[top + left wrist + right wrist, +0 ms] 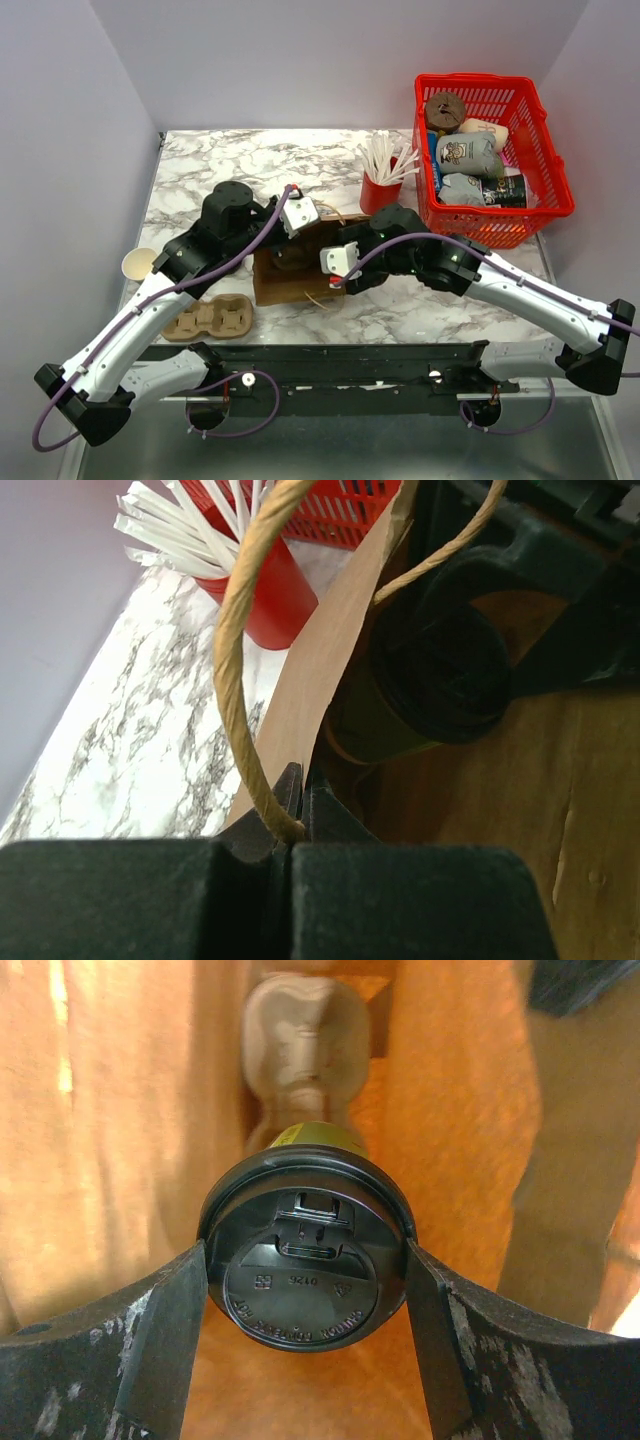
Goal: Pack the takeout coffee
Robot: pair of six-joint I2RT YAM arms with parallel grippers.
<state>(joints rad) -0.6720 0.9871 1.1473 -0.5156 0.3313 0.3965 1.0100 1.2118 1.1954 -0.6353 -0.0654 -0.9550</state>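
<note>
My right gripper point(305, 1305) holds the takeout coffee point(300, 1260) inside the brown paper bag point(320, 670).
Its fingers point(170, 1330) are clamped on either side of the black lid, and a pulp cup carrier point(298, 1035) lies deeper in the bag. My left gripper point(303, 792) is pinched tight on the bag's rim at the base of the twine handle point(235, 630).
</note>
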